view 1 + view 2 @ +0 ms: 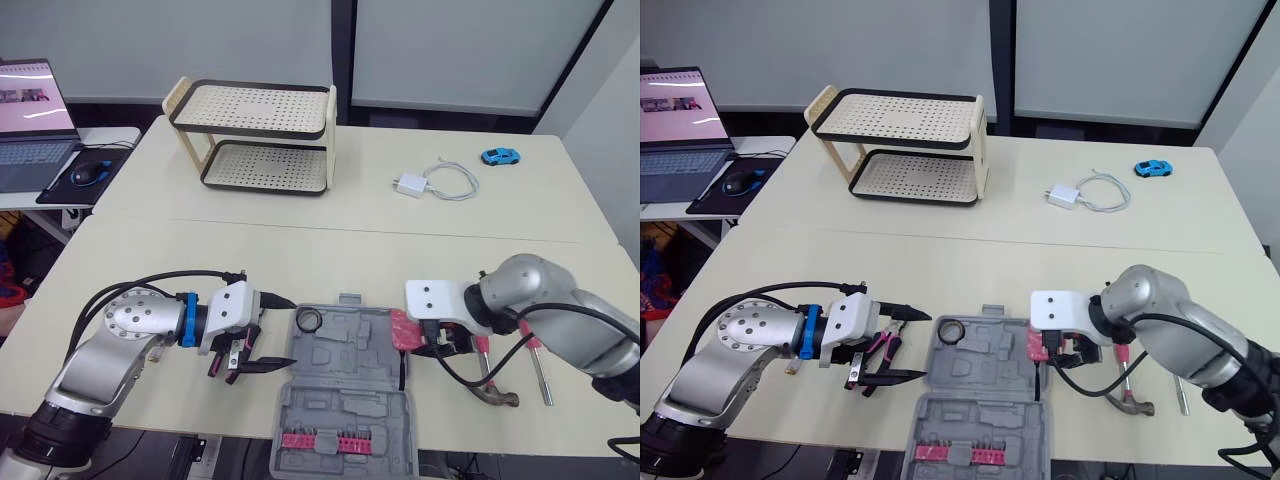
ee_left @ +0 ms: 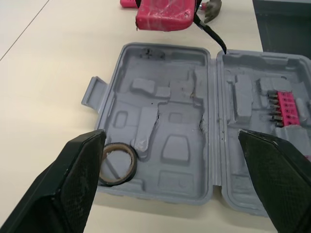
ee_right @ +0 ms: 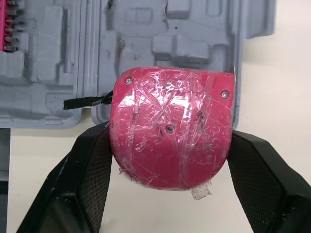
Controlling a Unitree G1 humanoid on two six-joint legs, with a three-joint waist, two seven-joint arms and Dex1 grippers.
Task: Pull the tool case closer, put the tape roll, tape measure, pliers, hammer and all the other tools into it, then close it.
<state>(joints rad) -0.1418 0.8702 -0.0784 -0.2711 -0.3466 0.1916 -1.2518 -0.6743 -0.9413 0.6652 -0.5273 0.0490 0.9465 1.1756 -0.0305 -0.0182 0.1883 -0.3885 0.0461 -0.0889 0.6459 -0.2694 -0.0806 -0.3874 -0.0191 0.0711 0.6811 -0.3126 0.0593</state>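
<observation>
Our right gripper pinches the pink tape measure just before the open tool case (black strap trailing sideways). Our left gripper hangs spread wide, the tape roll in the case beside one fingertip.

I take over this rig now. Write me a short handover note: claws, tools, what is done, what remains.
Left claw: open, left of the tool case, beside the pliers on the table.
Right claw: shut on the tape measure, at the case's right edge.
Done: case lies open near the table's front edge; tape roll sits in its far-left corner.
Left: tape measure, pliers, hammer and screwdriver (both right of the case) go in; then close the case.
</observation>
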